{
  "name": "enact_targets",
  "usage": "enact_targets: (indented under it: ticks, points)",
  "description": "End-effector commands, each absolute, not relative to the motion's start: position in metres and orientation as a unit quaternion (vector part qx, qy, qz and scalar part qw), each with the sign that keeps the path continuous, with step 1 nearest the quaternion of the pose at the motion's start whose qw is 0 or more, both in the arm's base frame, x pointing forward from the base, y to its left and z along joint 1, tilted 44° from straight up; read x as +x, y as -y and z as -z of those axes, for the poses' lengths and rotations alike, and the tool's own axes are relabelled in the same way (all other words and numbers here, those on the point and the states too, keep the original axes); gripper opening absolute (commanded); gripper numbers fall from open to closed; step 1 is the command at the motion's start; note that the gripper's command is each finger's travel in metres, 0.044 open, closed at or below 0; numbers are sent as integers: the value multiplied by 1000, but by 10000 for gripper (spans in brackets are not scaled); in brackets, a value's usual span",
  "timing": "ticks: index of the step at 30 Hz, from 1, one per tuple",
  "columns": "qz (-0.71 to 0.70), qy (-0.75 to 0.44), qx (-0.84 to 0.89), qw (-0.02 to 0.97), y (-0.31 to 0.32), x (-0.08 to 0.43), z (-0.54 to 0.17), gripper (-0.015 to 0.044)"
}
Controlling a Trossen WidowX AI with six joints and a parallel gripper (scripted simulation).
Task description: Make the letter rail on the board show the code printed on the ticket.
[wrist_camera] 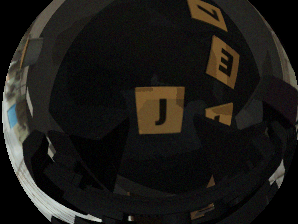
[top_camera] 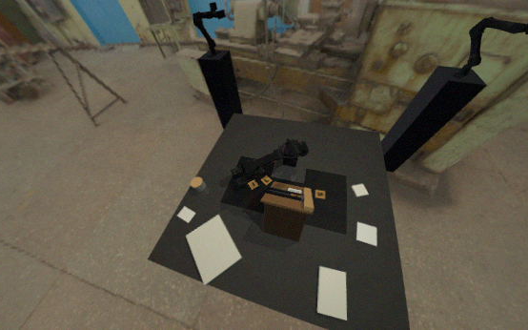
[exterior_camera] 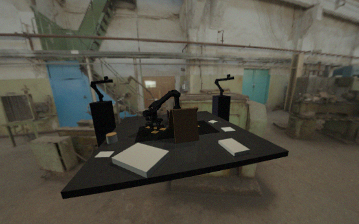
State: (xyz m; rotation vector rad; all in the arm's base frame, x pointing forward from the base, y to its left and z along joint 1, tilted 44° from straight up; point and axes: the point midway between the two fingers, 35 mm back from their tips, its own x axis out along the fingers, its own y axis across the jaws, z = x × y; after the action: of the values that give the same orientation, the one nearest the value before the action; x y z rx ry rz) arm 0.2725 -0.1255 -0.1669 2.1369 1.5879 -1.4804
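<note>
With the pincer (top_camera: pixel 244 180) (exterior_camera: pixel 155 127) (wrist_camera: pixel 162 119) standing wide and empty above the J tile (wrist_camera: pixel 160 111), which lies flat on the surface (top_camera: pixel 276 267) (exterior_camera: pixel 188 165), picking appears in hand; next: probably descend squarely, then grip; ticket code unreadable

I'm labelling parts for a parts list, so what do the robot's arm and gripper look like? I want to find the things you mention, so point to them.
The arm (top_camera: pixel 269 158) (exterior_camera: pixel 158 104) is black all over, with chunky joint housings joined by slimmer links. The gripper (wrist_camera: pixel 162 119) is dark too, with two fingers that look broad and angular in the wrist view. I make out no cables or markings; the pictures are too dark to rule them out.
</note>
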Motion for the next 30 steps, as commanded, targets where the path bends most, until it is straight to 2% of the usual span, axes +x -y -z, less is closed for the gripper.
enact_targets:
  ticks: [1,30]
  points:
    - [485,-519,703,45,125,272,168,340]
    - [485,-519,703,45,112,272,182,340]
